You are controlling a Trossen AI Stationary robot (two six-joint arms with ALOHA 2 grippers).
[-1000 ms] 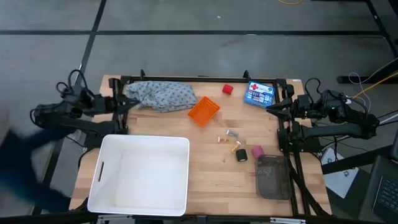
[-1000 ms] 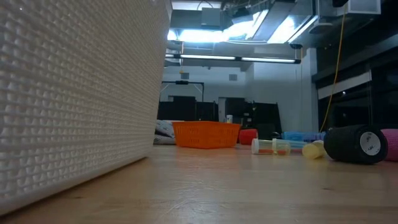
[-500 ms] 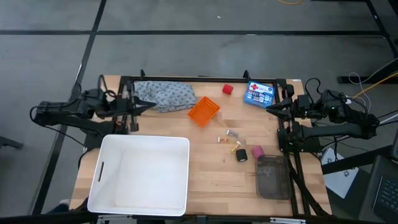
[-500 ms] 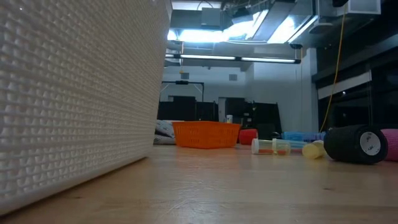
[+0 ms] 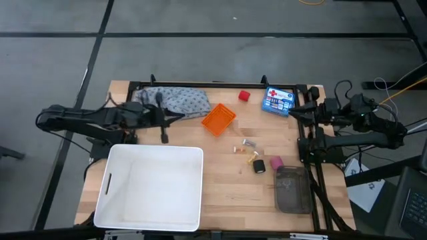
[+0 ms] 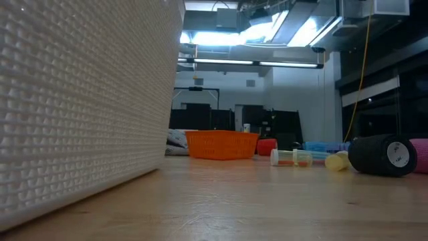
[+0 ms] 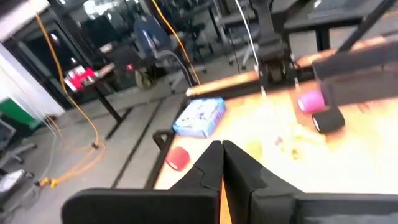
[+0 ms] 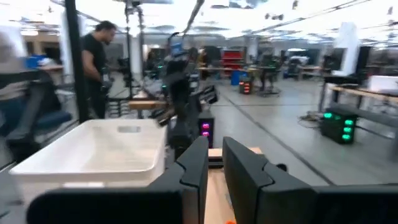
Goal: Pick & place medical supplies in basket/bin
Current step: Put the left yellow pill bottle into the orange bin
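The grey patterned cloth (image 5: 179, 101) lies at the table's far left, with the orange latticed basket (image 5: 218, 119) just to its right. A red roll (image 5: 244, 96) sits near the far edge. A black roll (image 5: 259, 166), a pink roll (image 5: 275, 163) and tiny wrapped pieces (image 5: 245, 145) lie right of centre. My left gripper (image 5: 181, 117) hangs shut and nearly level in the air by the cloth's near edge, pointing toward the basket; its fingers meet (image 7: 222, 149). My right gripper (image 5: 292, 113) waits at the right edge, its fingers (image 8: 215, 146) a narrow gap apart, with nothing between them.
A large white tub (image 5: 150, 187) fills the near left; its wall (image 6: 80, 100) blocks the left of the low view. A blue first-aid box (image 5: 278, 100) sits far right and a dark mesh pouch (image 5: 291, 188) near right. Bare wood lies between tub and rolls.
My left gripper has travelled from the table's left edge toward the right, along the cloth's near edge toward the basket, sinking a little and tipping a little downward. It has stayed shut.
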